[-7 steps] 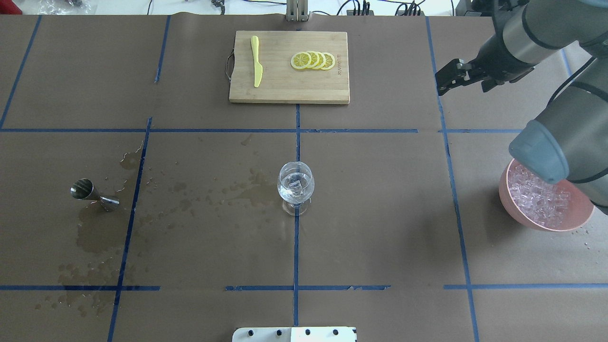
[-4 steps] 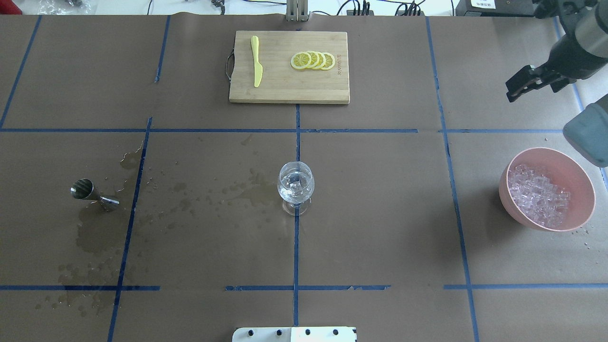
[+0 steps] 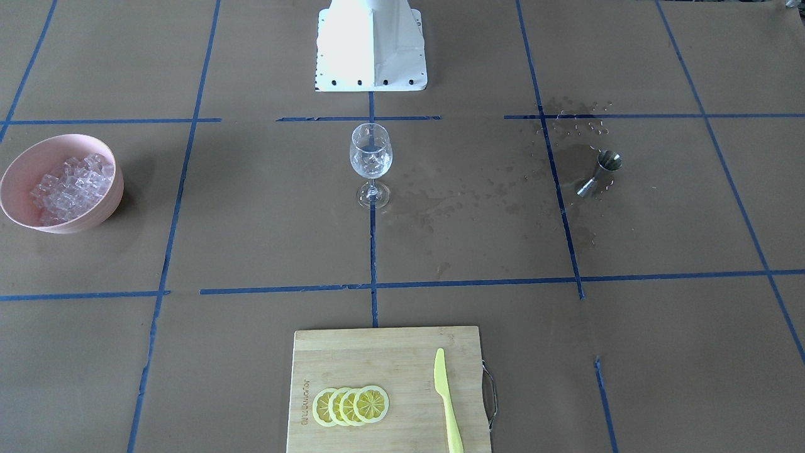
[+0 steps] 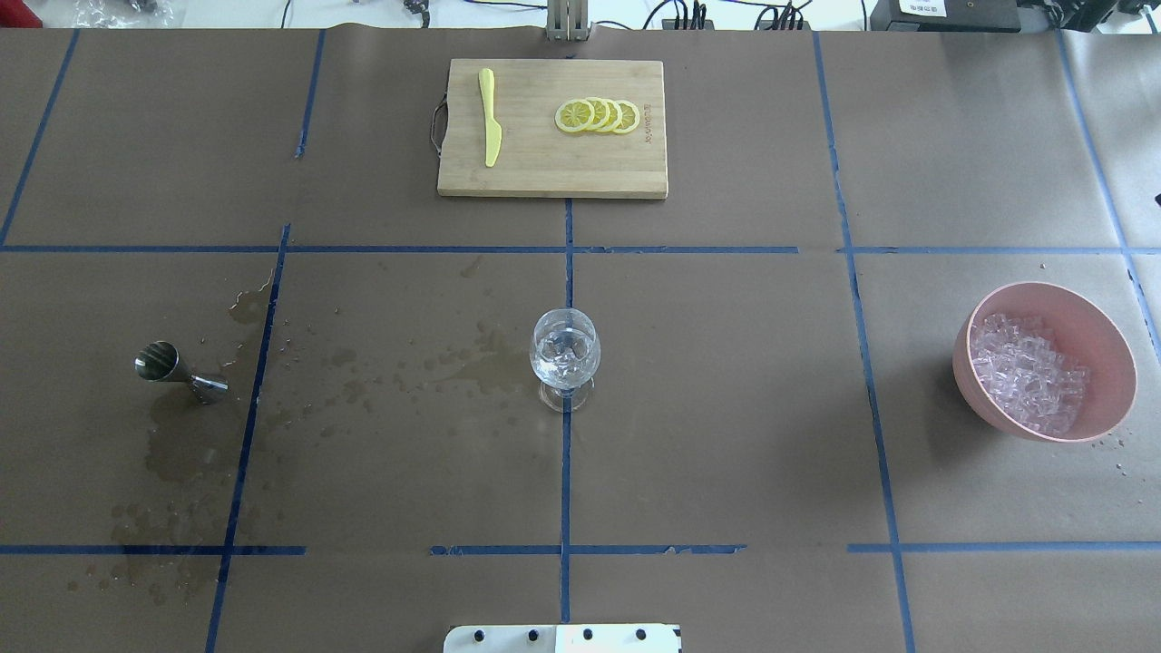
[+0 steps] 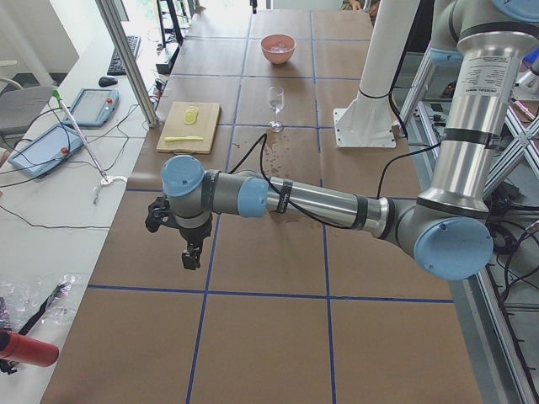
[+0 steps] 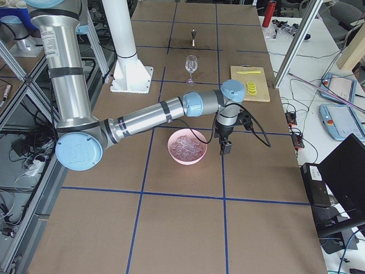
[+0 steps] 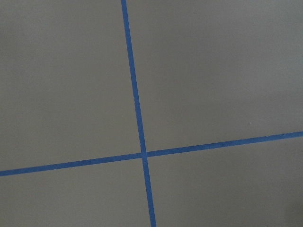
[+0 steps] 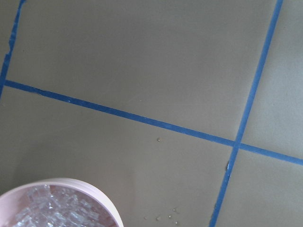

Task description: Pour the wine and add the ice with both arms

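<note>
**Right arm gone from overhead: pour and ice look finished**

Change: a second ago the right arm (image 6: 148, 117) sat over the pink bowl (image 4: 1088, 316). Half a second ago it was pulling away to the far right, and now it's out of the overhead view. Nothing else on the table has shifted.

The right-side view shows the right gripper (image 6: 226, 147) hanging just beside the bowl. I see nothing carried, but can't tell whether the jaws are clenched or released.
The left arm (image 5: 320, 202) is stretched over bare table at the left end. Can't tell the left gripper (image 5: 192, 252) jaw state either.

Task things:
- The wine glass (image 4: 564, 361) stands upright at table centre on the tape line. It holds a few cubes (image 3: 371, 160) and what looks like the wine (image 3: 371, 171).
- The rest of the ice (image 4: 1029, 385) is heaped in the bowl at the right.
- The jigger (image 4: 180, 370) stands upright at the left, with wet patches (image 4: 177, 449) around it and trailing toward the glass. Some liquid probably missed.

My read: both steps are done and the arms are retiring.

Writing: the cutting board (image 4: 544, 177), far centre, has a burned-in mark along its right edge, too small to read. No gripper branding is legible.
</note>
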